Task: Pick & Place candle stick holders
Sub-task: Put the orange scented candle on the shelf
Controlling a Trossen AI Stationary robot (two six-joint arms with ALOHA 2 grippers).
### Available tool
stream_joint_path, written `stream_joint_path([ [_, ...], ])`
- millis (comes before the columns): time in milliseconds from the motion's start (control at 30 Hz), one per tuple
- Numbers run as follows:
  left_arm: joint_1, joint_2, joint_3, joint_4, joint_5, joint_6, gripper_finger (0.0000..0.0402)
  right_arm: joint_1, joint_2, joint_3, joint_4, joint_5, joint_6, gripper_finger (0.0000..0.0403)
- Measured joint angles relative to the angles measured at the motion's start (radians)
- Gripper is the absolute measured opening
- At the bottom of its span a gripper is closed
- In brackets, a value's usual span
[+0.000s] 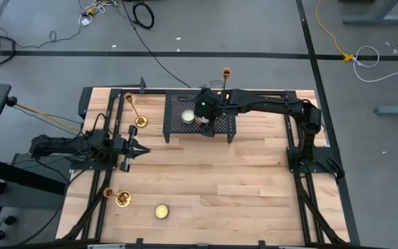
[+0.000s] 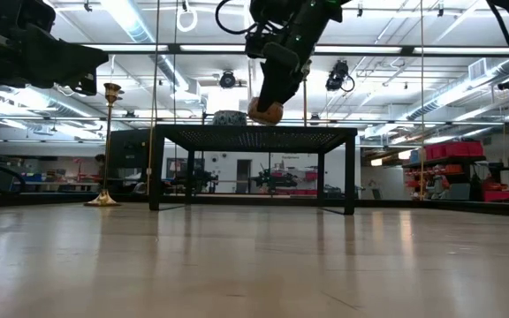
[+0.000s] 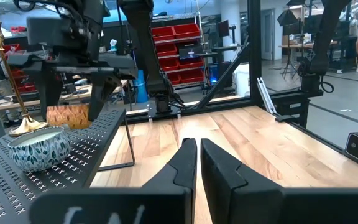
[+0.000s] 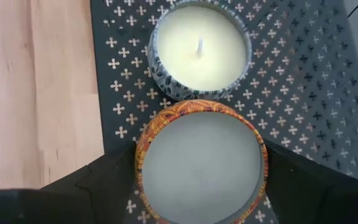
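Observation:
Three gold candle stick holders stand on their round bases: one at the far left (image 1: 135, 111), one at the near left (image 1: 119, 198), one on the rack (image 1: 226, 72). My right gripper (image 1: 203, 124) reaches over the black mesh rack (image 1: 178, 131) and is shut on an orange-patterned candle tin (image 4: 201, 162). In the low view the tin (image 2: 266, 111) hangs just above the rack's top. My left gripper (image 1: 140, 149) waits shut at the table's left, pointing level toward the right and touching nothing. My right gripper pinches the orange tin's round side wall (image 4: 139, 155) between its two fingers, one on each opposite side. The fingers (image 4: 98, 183) slant down from the table's right. The tin hangs in the grip, its open top up, close beside the other tin on the rack.
A blue-and-white patterned tin with white wax (image 4: 199, 46) stands on the rack top. A small yellow candle (image 1: 161, 211) lies near the front edge. Bare wood (image 1: 240, 180) stretches over the table's middle and right. Frame rails run along the table's sides.

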Motion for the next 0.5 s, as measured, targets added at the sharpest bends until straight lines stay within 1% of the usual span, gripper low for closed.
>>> stream_joint_path([
  [200, 0.0, 0.0, 0.0, 0.0, 0.0, 0.0, 0.0025, -0.002, 0.019, -0.002, -0.009, 0.019, 0.0, 0.0307],
  [500, 0.0, 0.0, 0.0, 0.0, 0.0, 0.0, 0.0025, -0.003, 0.018, -0.002, -0.005, 0.02, -0.001, 0.0307],
])
